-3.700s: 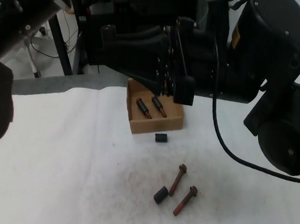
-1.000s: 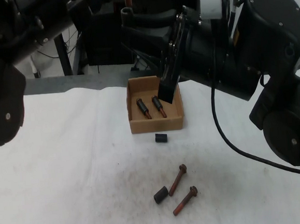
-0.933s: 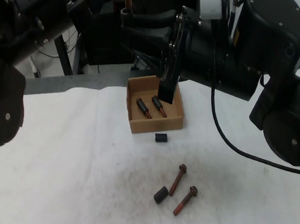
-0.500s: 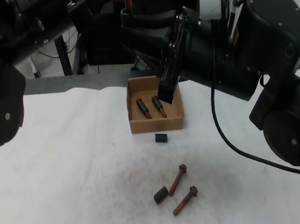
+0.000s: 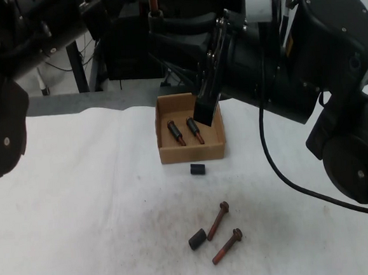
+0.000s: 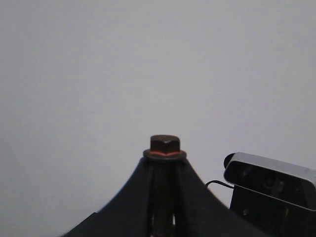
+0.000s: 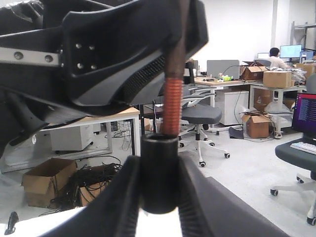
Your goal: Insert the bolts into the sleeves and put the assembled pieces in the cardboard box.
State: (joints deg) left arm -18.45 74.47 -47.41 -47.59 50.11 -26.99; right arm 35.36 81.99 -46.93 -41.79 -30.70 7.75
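Copper-headed bolt (image 6: 164, 147) pinched upright between the left hand's (image 6: 163, 197) dark fingers (image 6: 133, 197).

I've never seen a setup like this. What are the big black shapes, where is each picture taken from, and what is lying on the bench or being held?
The black shapes are two robot arms, each ending in a two-fingered claw. The high view looks down over the bench from behind them. The other two pictures come from cameras on the arms' wrists.

On the white cloth sits a cardboard box with two finished pieces inside, each a bolt in a sleeve. In front of it lie two loose sleeves and two loose bolts.

In the left wrist view, the left claw grips a bolt just under its head. In the right wrist view, the right claw grips a black sleeve, with the bolt's threaded end at the sleeve's mouth.
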